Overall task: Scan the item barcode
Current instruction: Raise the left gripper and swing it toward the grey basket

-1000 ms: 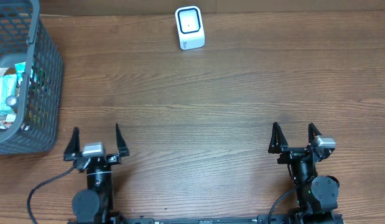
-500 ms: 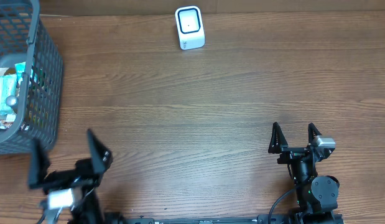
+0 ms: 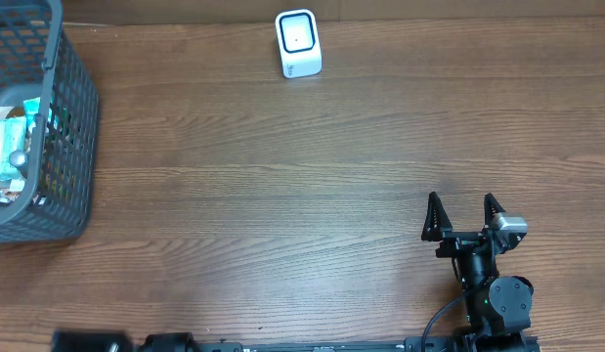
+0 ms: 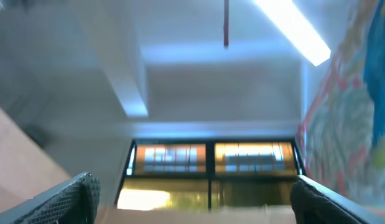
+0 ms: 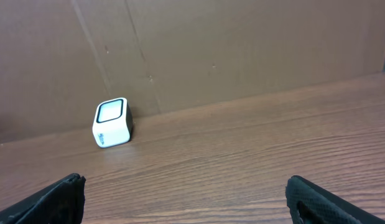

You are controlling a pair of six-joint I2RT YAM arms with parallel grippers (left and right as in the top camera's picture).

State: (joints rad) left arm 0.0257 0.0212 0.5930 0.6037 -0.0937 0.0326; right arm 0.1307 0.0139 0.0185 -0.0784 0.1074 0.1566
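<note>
Brown wood-grain surface (image 3: pixel 282 176), seen from above. At the left edge, toward the far corner: a grey mesh basket (image 3: pixel 75 117), partly cut off by the frame, holding a heap of packets (image 3: pixel 7 147) in white and green wrappers. At the far edge, near its middle: a small white scanner (image 3: pixel 298 44) with a dark-rimmed window, well apart from the basket. By the near edge, toward the right corner: the right hand (image 3: pixel 460 198), black fingers (image 3: pixel 432 220) spread wide, pointing toward the far edge, empty. Beside its arm, a black cable (image 3: pixel 437 321). At the near left corner: a sliver of dark machinery (image 3: pixel 87 342).
</note>
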